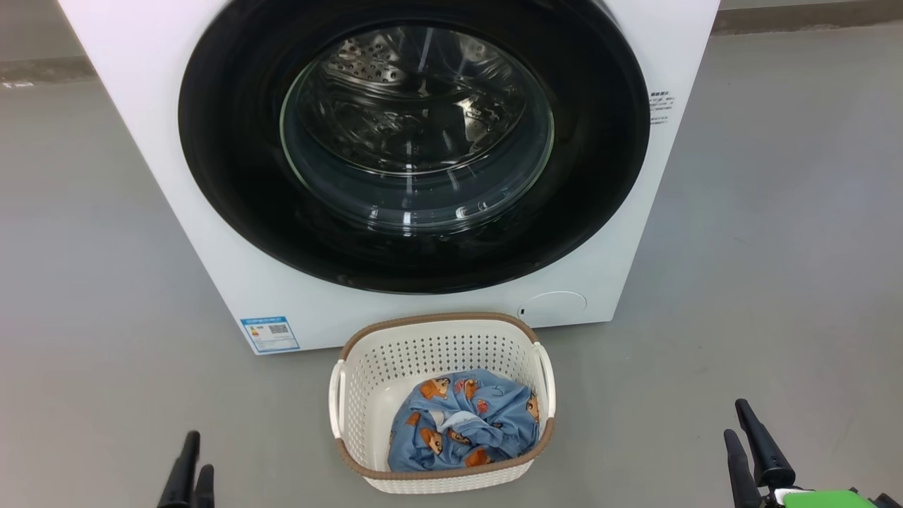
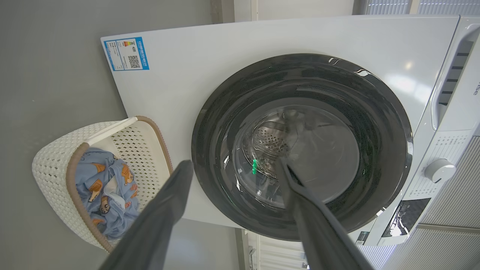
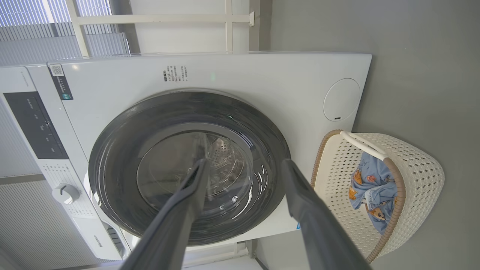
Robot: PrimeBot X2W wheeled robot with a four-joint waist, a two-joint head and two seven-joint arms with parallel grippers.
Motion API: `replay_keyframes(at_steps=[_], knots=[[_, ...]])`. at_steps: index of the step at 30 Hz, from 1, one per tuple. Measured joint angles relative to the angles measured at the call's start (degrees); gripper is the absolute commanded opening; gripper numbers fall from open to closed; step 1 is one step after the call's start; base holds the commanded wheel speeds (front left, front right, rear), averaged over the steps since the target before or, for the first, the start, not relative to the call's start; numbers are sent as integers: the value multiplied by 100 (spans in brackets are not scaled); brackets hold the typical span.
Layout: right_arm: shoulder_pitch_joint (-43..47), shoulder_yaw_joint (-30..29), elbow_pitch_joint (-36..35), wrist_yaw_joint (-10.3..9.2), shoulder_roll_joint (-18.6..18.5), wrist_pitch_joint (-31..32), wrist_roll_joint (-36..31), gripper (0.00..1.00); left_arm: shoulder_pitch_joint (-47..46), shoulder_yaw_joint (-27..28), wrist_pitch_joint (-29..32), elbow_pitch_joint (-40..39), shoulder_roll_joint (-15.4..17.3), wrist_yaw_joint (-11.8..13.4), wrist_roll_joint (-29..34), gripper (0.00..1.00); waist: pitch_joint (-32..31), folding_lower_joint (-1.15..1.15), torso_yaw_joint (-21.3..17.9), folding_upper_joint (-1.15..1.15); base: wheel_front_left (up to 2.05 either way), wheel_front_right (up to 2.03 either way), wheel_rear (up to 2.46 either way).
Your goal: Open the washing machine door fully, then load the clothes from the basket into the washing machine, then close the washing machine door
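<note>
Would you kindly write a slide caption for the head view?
Washing machine door shut, clothes in the basket before it, left gripper and right gripper low at the sides.

one washing machine — one door, one basket, one heap of clothes

Ahead of the left claw and right claw: glossy black rim, clear glass on the washing machine door, shiny perforated steel drum behind. Smooth white washing machine. Between the claws, the basket, matt perforated plastic; the clothes, soft cloth.
</note>
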Motion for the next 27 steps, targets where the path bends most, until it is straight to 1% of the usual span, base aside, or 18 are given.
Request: replay_keyframes(at_steps=[10,15,19,27], knots=[[41,8,-21,0,1,-153,-19,100,57,-85,-140,32,-35,4,0,100,-2,1,3,0,0,0,0],[42,12,-63,0,1,-210,-130,100,57,-126,-201,31,-31,4,1,100,6,1,6,0,0,0,0],[42,15,-116,0,-1,-277,-365,100,57,-180,-288,31,-27,4,25,100,9,1,9,0,0,0,0],[42,77,-253,0,-2,-437,-994,100,52,-245,-446,31,-1,4,343,100,9,1,17,0,0,0,0]])
